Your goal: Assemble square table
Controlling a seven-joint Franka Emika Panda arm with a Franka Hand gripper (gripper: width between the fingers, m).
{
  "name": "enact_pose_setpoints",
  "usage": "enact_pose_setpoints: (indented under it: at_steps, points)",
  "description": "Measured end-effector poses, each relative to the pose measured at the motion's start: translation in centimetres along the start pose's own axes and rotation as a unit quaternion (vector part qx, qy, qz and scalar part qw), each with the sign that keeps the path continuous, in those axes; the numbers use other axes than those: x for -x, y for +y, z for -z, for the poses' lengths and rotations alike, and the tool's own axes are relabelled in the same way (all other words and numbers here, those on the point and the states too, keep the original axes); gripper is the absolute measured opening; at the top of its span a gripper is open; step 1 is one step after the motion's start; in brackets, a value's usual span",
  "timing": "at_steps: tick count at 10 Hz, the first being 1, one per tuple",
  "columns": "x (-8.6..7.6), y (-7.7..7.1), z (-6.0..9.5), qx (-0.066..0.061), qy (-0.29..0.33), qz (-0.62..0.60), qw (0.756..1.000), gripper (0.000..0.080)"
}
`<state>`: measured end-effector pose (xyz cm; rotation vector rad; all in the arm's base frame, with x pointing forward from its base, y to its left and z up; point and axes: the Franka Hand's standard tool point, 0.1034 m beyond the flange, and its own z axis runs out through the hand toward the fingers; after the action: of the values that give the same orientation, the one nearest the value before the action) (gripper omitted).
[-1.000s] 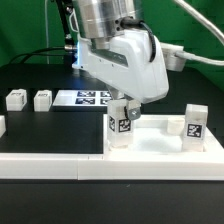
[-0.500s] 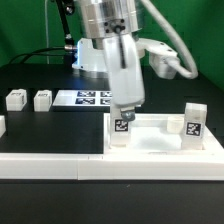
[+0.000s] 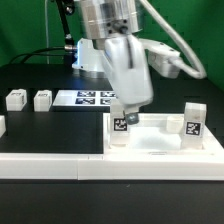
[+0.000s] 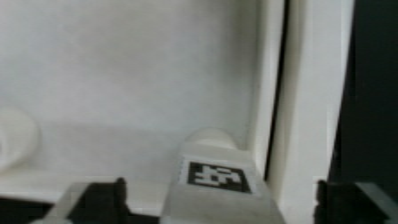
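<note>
The table top (image 3: 158, 138), a white tray with a raised rim, lay on the black table (image 3: 50, 128). Two parts stood upright in it. One leg (image 3: 120, 129) stood at the table top's corner on the exterior view's left, tag facing the camera. The second leg (image 3: 193, 122) stood at the table top's corner on the exterior view's right. Whether either leg was fastened to the table top could not be determined.

The gripper (image 4: 228, 200) was positioned directly above the first leg. In the wrist view the fingers (image 4: 103, 203) were spread wide, one on each side of that leg, with a visible gap on both sides. They held nothing.

Two loose legs (image 3: 15, 99) (image 3: 42, 99) lay outside the table top, well apart from it toward the exterior view's left. The marker board (image 3: 92, 98) lay behind the table top. The border rail (image 3: 50, 163) ran along its front edge.
</note>
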<state>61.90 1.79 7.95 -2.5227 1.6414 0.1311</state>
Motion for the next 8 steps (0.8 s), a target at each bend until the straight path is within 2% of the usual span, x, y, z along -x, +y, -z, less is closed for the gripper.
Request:
enact_pose_setpoints:
  at_steps: [1,3,5,7,8]
  points:
    - [0.5,-0.3,-0.1,-0.001,0.004,0.066,0.998,0.0637]
    - [0.1,-0.1,-0.1,-0.001,0.004,0.131,0.991,0.0647]
    - [-0.1,0.0,-0.1,0.0,0.004,0.225,0.974,0.0649]
    - [-2.3,0.6,0.5,0.018,0.024,0.375,0.927,0.0649]
    - [-2.9,0.3,0.6,0.021,0.043,0.446,0.894,0.0649]
